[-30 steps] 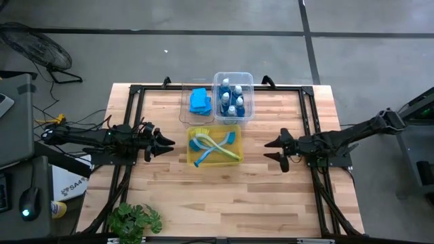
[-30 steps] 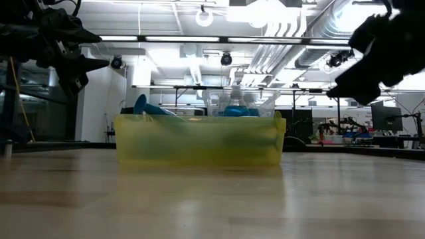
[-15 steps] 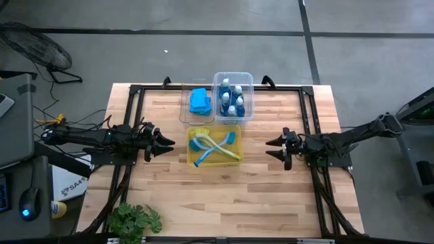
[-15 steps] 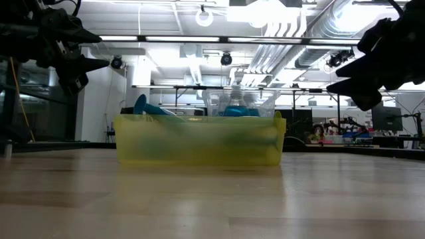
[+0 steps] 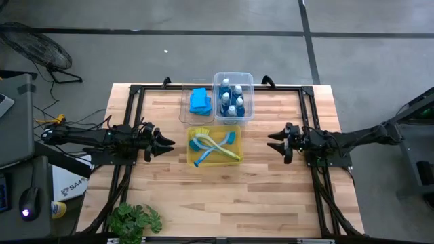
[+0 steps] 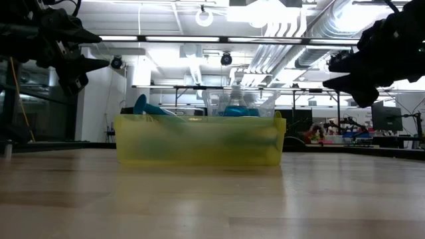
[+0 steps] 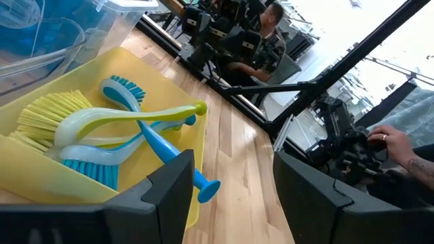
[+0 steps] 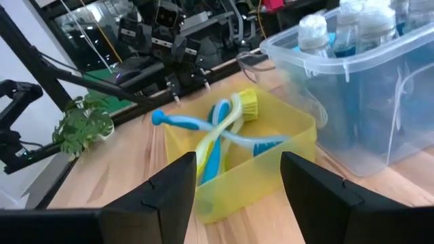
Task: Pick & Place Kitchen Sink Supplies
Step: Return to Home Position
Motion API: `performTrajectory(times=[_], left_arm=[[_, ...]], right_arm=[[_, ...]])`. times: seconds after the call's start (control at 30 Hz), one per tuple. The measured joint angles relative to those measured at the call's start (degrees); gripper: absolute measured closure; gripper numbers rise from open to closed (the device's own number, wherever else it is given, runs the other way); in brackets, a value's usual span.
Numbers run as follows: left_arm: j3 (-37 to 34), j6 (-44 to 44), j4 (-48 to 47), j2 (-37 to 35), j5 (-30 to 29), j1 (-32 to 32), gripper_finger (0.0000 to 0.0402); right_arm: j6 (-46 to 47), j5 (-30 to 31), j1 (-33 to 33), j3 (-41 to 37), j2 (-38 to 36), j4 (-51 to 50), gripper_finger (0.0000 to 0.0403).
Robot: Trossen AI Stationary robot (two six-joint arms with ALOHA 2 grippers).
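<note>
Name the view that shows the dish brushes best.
Left wrist view: the dish brushes lie crossed in the yellow bin, bristles and handles plain. The high view shows them small; the right wrist farther off; the low only a blue tip over the rim.

right pincer (image 5: 273, 141) shifted toward the far side of the table (image 5: 271, 196), drawn slightly back, right arm (image 5: 352, 137) stretched straighter

In the low view the cloudy wall of the yellow bin (image 6: 199, 143) blurs the brushes (image 6: 141, 105) inside; only one blue end rises over the rim. The bottles (image 6: 234, 99) behind show just their tops. In the high view the bottom edge cuts the plant (image 5: 135, 218), and the sponges (image 5: 199, 100) are too small to count. The right wrist view's edge cuts the clear bin (image 8: 380, 115).
</note>
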Motion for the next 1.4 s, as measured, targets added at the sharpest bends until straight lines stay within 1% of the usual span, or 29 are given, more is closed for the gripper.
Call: performTrajectory(times=[0.07, 0.17, 0.23, 0.37, 0.5, 0.63, 1.4], left_arm=[[0.0, 0.0, 0.0, 0.0, 0.0, 0.0, 0.0204], [0.0, 0.0, 0.0, 0.0, 0.0, 0.0, 0.0204], [0.0, 0.0, 0.0, 0.0, 0.0, 0.0, 0.0204], [0.0, 0.0, 0.0, 0.0, 0.0, 0.0, 0.0204], [0.0, 0.0, 0.0, 0.0, 0.0, 0.0, 0.0204], [0.0, 0.0, 0.0, 0.0, 0.0, 0.0, 0.0204], [0.0, 0.0, 0.0, 0.0, 0.0, 0.0, 0.0204]], right_arm=[[0.5, 0.0, 0.0, 0.0, -2.4, -3.0, 0.0195], [3.7, -0.1, 0.0, 0.0, -6.3, -7.2, 0.0195], [6.9, -0.6, 0.0, 0.0, -8.8, -7.5, 0.0195], [12.0, -4.6, 0.0, 0.0, -13.0, -8.3, 0.0195], [11.5, -5.7, 0.0, 0.0, -15.8, -8.6, 0.0195], [10.2, -6.2, 0.0, 0.0, -16.5, -8.8, 0.0195], [10.4, -6.5, 0.0, 0.0, -16.3, -7.9, 0.0195]])
